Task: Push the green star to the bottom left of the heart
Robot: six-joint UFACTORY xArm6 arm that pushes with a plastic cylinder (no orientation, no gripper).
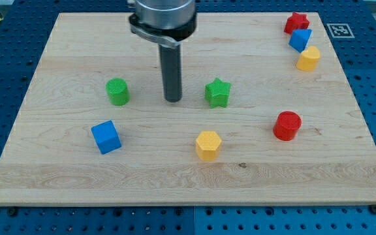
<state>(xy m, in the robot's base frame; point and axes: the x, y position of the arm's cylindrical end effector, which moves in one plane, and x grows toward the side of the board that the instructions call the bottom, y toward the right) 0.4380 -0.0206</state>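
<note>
Colours here are pretty simple. The board [57, 176] is pale blond wood with fine grain lines running sideways, and it sits on a bright blue table [5, 72] dotted with dark holes. Near the middle there's a green star [218, 93], with a green cylinder [117, 91] in a matching shade over at centre left. Lower left has a blue cube [106, 137], bottom centre a yellow block [208, 145], lower right a red cylinder [287, 125]. Upper right corner stacks up a red block [296, 23], a blue one [299, 40] and a yellow one [309, 59]. The rod is dark grey, nearly black down to my tip [173, 100]. A black-and-white square marker [337, 29] sits at the top right.
</note>
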